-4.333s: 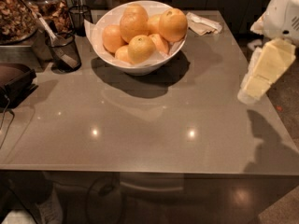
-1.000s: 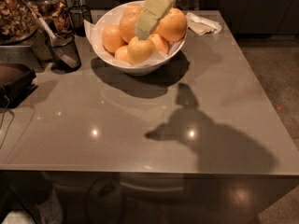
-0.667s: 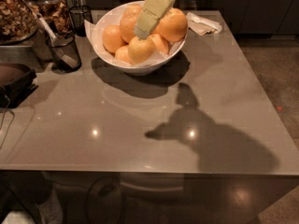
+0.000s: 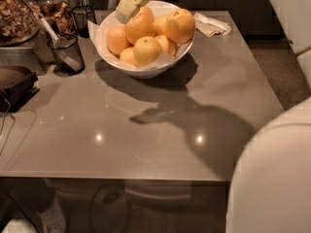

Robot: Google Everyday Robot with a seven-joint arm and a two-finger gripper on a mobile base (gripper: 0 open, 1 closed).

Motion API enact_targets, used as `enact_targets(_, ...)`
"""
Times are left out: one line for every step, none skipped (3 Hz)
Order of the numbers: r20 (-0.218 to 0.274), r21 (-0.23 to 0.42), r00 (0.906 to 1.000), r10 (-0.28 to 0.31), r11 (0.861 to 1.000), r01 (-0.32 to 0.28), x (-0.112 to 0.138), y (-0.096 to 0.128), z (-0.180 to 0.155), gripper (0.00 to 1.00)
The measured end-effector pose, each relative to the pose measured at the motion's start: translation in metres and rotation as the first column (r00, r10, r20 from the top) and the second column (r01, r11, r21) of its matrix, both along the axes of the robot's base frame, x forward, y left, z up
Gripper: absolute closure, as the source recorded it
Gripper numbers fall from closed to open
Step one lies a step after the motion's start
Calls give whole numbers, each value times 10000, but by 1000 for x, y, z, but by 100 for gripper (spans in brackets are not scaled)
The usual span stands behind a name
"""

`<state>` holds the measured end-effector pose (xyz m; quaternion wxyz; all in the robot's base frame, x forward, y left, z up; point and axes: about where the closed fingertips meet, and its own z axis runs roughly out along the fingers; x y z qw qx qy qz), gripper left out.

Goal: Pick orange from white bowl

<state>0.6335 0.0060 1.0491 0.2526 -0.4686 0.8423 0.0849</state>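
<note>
The white bowl (image 4: 141,71) stands at the back of the grey table (image 4: 146,130) and holds several fruits. The orange (image 4: 140,26), tall, oval and deep orange, sits at the top middle of the pile. A rounder orange (image 4: 180,25) lies to its right and a smaller yellowish one (image 4: 146,51) in front. My gripper (image 4: 127,6), pale yellow, comes down from the top edge, with its tip at the orange's upper left side over the bowl's back rim.
Two black mesh cups (image 4: 66,52) (image 4: 83,16) and jars of dry food (image 4: 17,14) stand left of the bowl. A folded napkin (image 4: 212,24) lies at the back right. A dark object (image 4: 15,85) sits at the left edge. My white arm body (image 4: 272,178) fills the right foreground.
The gripper has moved left and a little up, from over the pile's middle to the orange's upper left. My white arm body now shows at the right. The fruits have not moved.
</note>
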Motion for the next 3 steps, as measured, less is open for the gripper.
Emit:
enact_targets(190,155,9998,-26,9999,23,6,3,5,0)
enact_targets(250,786,9992,-314,9965,294,15,10,6,0)
enact_targets(-127,1121,9849,-1726,9785,1729,59,36,-1,0)
